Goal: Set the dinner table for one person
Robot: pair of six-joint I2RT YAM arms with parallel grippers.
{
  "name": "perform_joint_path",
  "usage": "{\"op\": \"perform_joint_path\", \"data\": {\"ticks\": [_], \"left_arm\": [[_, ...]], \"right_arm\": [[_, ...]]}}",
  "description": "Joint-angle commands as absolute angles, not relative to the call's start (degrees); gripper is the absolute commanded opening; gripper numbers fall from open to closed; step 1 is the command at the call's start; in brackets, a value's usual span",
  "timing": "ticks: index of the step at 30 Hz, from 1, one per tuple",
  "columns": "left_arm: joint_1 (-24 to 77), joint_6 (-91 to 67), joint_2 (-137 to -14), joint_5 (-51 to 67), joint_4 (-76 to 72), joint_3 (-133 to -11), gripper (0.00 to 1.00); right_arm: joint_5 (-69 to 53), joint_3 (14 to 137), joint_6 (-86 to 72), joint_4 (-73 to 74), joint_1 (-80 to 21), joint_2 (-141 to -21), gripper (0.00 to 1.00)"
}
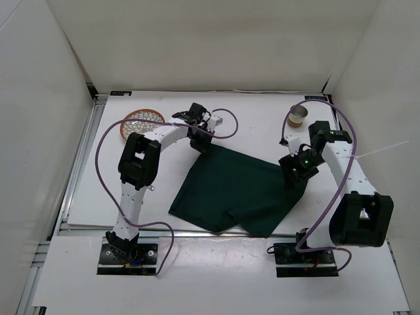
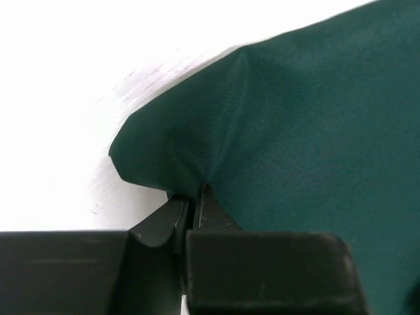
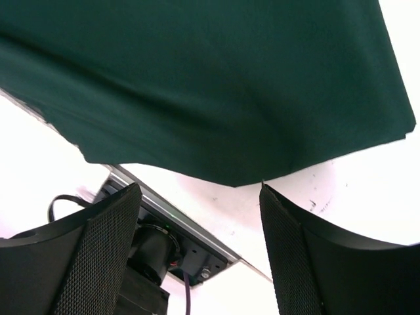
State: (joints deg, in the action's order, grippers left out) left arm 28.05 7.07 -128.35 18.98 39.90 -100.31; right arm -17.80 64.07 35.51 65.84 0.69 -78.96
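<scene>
A dark green cloth (image 1: 236,190) lies rumpled on the white dinner table (image 1: 249,108), its near edge hanging over the table's front rail. My left gripper (image 1: 200,143) is at the cloth's far left corner. In the left wrist view the gripper (image 2: 193,197) is shut on a pinched fold of the cloth (image 2: 295,118). My right gripper (image 1: 293,176) is at the cloth's right corner. In the right wrist view the gripper (image 3: 200,190) is open and empty, just short of the cloth's edge (image 3: 197,79).
A round plate with an orange patterned rim (image 1: 141,121) sits at the far left of the table. A small cup (image 1: 296,118) stands at the far right. The front metal rail (image 3: 197,230) and the right arm's base show below the cloth.
</scene>
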Motion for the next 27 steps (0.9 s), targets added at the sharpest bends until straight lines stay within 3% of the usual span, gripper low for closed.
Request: {"op": "perform_joint_path", "data": {"ticks": [1, 5, 9, 10, 13, 20, 27], "left_arm": [[28.5, 4.8, -130.5, 10.1, 41.3, -98.6, 0.10], [25.5, 2.0, -128.4, 2.6, 41.3, -97.8, 0.10], [22.2, 1.4, -126.0, -3.2, 40.0, -94.8, 0.10], [21.5, 1.4, -125.5, -4.0, 40.0, -94.2, 0.10], [18.1, 1.4, -124.9, -5.9, 40.0, -93.1, 0.10], [14.1, 0.1, -123.8, -7.7, 40.0, -91.9, 0.10], [14.7, -0.4, -123.1, -6.5, 40.0, -91.3, 0.10]], "right_arm": [[-21.7, 65.4, 34.6, 65.7, 0.9, -81.1, 0.77], [-23.1, 62.3, 31.0, 59.7, -1.3, -82.4, 0.80], [-24.5, 63.4, 25.8, 55.0, -5.4, -87.7, 0.64], [-25.5, 65.3, 23.5, 54.4, -6.8, -90.6, 0.33], [-28.9, 71.6, 20.4, 54.4, -10.6, -97.4, 0.00], [-32.8, 85.2, 18.0, 52.7, -19.9, -110.0, 0.00], [-26.9, 89.0, 14.1, 49.0, -22.1, -118.1, 0.00]]}}
